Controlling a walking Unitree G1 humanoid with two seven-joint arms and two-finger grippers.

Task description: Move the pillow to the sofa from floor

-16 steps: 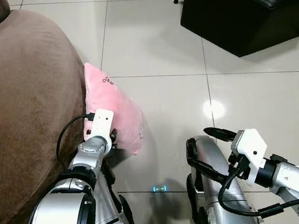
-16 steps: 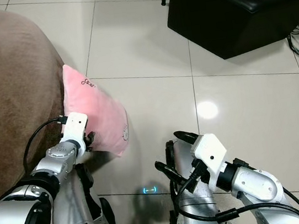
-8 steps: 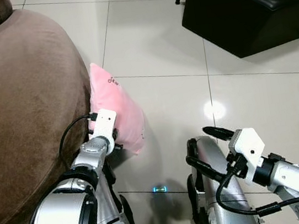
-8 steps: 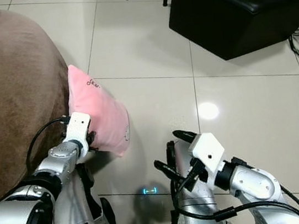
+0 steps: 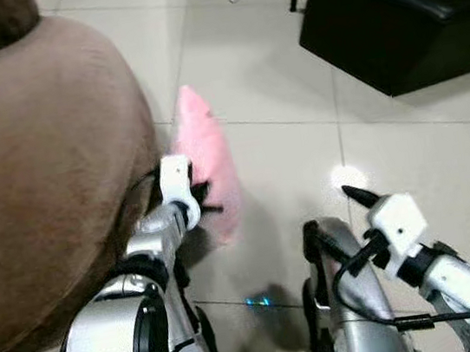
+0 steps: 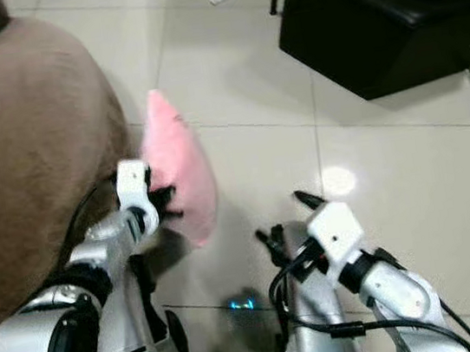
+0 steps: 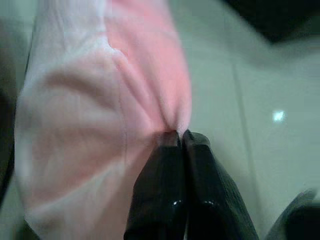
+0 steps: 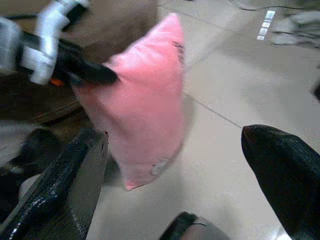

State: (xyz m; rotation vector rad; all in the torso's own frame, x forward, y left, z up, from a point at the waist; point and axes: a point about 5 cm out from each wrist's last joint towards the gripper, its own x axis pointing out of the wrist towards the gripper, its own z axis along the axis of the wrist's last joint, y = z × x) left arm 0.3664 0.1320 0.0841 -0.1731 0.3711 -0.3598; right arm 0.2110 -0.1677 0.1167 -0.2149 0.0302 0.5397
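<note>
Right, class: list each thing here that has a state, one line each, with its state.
Pink pillow: pinched at its edge, hanging upright beside the sofa.
Left hand: shut on the pillow's fabric.
Right hand: open, holding nothing.
Brown sofa: no pillow on it yet.

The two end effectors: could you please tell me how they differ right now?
The left end effector is shut, pinching an edge of the pink pillow beside the brown sofa; the right end effector is open and holds nothing. Both have two black fingers.
</note>
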